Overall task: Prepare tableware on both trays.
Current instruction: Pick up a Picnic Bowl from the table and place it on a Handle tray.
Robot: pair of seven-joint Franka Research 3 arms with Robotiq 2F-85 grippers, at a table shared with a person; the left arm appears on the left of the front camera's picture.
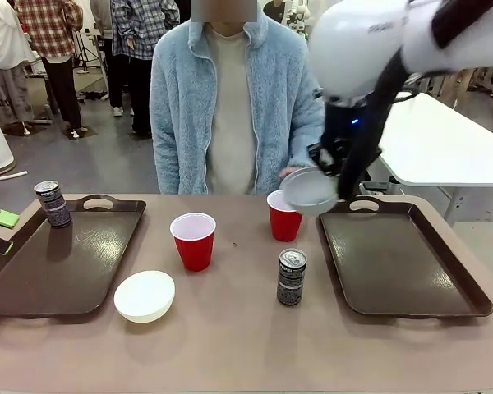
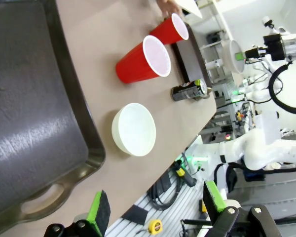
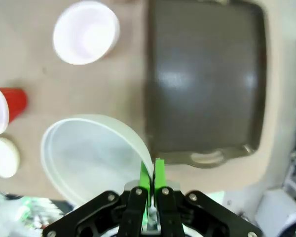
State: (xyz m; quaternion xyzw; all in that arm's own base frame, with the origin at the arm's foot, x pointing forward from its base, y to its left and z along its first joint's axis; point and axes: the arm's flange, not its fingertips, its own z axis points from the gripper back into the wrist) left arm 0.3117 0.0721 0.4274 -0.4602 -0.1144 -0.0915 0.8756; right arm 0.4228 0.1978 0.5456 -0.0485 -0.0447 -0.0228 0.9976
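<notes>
Right gripper: fingers pressed together on the rim of the pale grey bowl. The bowl hangs tilted in the air just left of the far left corner of the right tray, close to the far red cup.

Left gripper: fingers spread and holding nothing, by a handle end of the left tray.

Step in hand, as judged: carrying 1 bowl to the right tray. The next move calls for a shift right over the raised rim. The bowl must then come down until it sits level on the tray floor before the fingers part.

The right tray is bare, so room is ample. Its rim and cut-out handle are the edges to clear.

The left tray holds 1 can at its far left corner. On the table between the trays stand the near red cup, the white bowl and the second can.
</notes>
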